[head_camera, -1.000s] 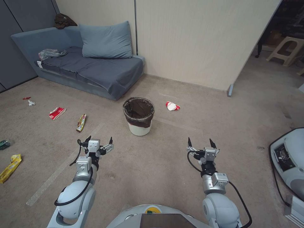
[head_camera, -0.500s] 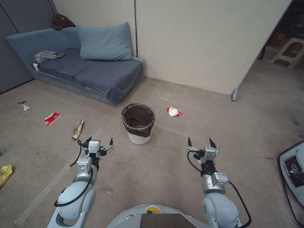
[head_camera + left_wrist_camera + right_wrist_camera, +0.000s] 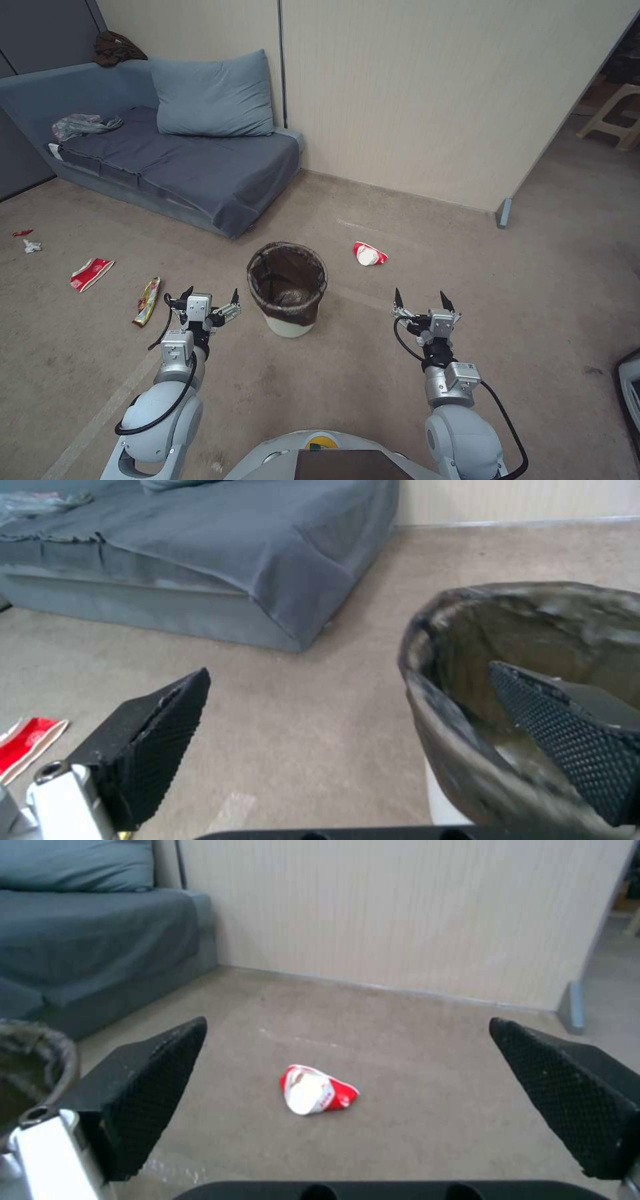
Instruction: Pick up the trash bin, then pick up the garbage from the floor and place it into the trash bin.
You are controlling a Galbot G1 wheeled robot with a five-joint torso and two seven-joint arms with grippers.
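The trash bin (image 3: 287, 289), a small white bucket with a dark bag liner over its rim, stands upright on the carpet between my two arms. My left gripper (image 3: 209, 298) is open just left of it; the left wrist view has the trash bin (image 3: 533, 645) close by one finger. My right gripper (image 3: 420, 300) is open to the bin's right, holding nothing. Garbage lies on the floor: a red-and-white wrapper (image 3: 369, 253) beyond the right gripper, the same wrapper (image 3: 315, 1089) in the right wrist view, a yellow snack bag (image 3: 147, 301), another red-and-white wrapper (image 3: 91, 273), and small scraps (image 3: 27, 241).
A grey-blue sofa (image 3: 173, 157) with a pillow stands at the back left, a beige partition wall (image 3: 433, 100) behind the bin. A plastic stool (image 3: 617, 110) stands past the partition's right end. Open carpet lies around the bin.
The head view has shifted: the bin and the litter sit nearer and lower in the picture, and the white machine at the right has partly left the view. Both grippers hold their pose.
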